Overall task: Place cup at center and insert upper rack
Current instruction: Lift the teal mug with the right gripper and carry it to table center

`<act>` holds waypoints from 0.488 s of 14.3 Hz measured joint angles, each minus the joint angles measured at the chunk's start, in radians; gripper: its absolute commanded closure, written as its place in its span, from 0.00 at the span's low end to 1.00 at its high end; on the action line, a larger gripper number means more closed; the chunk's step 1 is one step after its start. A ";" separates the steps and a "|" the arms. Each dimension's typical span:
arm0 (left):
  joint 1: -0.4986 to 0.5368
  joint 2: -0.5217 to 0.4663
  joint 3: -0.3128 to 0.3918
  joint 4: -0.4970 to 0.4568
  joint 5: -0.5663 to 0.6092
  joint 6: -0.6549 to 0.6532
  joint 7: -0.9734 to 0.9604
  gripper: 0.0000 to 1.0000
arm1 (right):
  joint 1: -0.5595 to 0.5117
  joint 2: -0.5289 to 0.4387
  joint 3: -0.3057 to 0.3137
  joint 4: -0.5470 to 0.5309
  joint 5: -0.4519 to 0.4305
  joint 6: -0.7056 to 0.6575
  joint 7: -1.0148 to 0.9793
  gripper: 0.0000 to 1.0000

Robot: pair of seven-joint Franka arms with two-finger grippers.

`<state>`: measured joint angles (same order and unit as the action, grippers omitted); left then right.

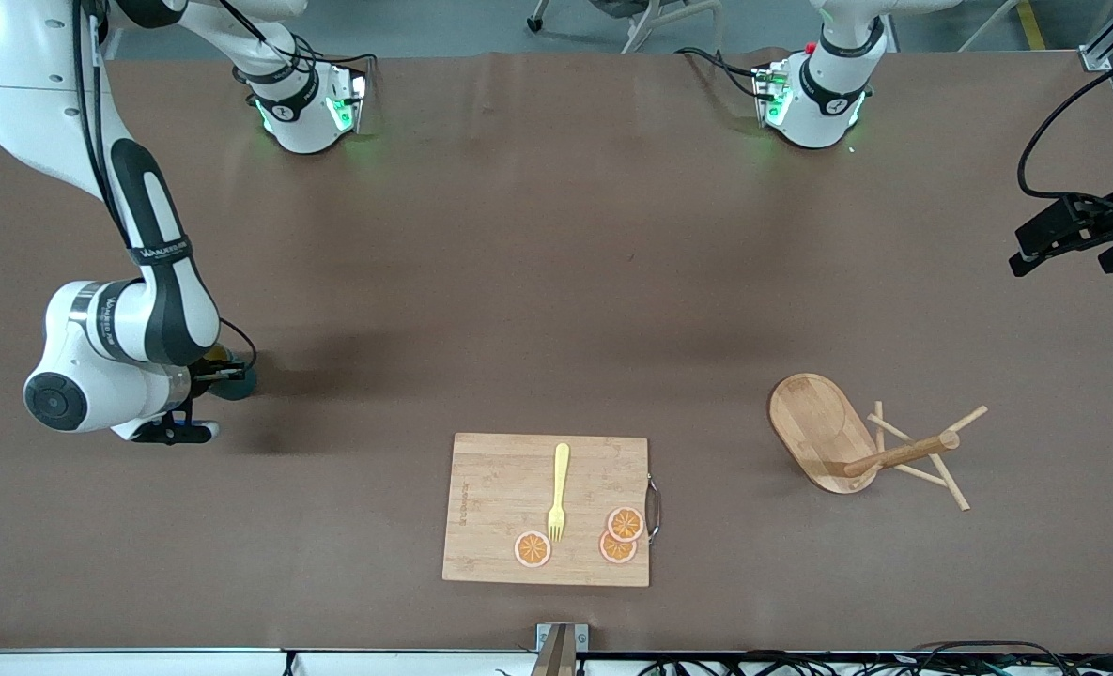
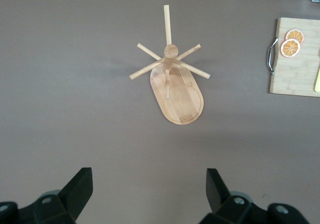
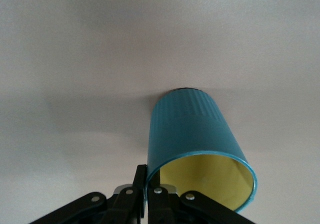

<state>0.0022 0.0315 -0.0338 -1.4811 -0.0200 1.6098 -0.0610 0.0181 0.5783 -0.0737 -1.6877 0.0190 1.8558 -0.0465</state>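
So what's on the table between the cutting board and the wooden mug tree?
Nothing: in the front view only bare brown table lies between the cutting board and the mug tree.

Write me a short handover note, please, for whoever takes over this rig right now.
Right gripper: shut on the cup, pinching its rim, at the right arm's end of the table.
Left gripper: open and holding nothing, up over the table near the left arm's end.
Upper rack: upright on the table toward the left arm's end, base flat, post and pegs rising from it.
Cutting board with a fork and orange slices lies nearest the front camera, untouched.
Done: the cup is gripped.
Left: carry the cup to the table's center, then pick up and insert the upper rack.
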 measured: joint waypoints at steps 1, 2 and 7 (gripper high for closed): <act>0.000 0.000 0.000 0.000 0.000 0.000 0.000 0.00 | 0.001 0.000 0.001 0.002 0.001 -0.002 -0.007 1.00; 0.000 0.000 0.000 0.000 0.000 0.000 0.000 0.00 | 0.003 0.000 0.004 0.006 0.002 -0.006 -0.034 1.00; 0.000 0.000 0.000 0.000 0.000 0.000 0.000 0.00 | 0.092 -0.005 0.024 0.130 0.021 -0.067 -0.021 1.00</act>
<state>0.0023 0.0315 -0.0338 -1.4811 -0.0200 1.6098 -0.0610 0.1100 0.5737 -0.0492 -1.5577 0.0398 1.7883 -0.0679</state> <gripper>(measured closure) 0.000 0.960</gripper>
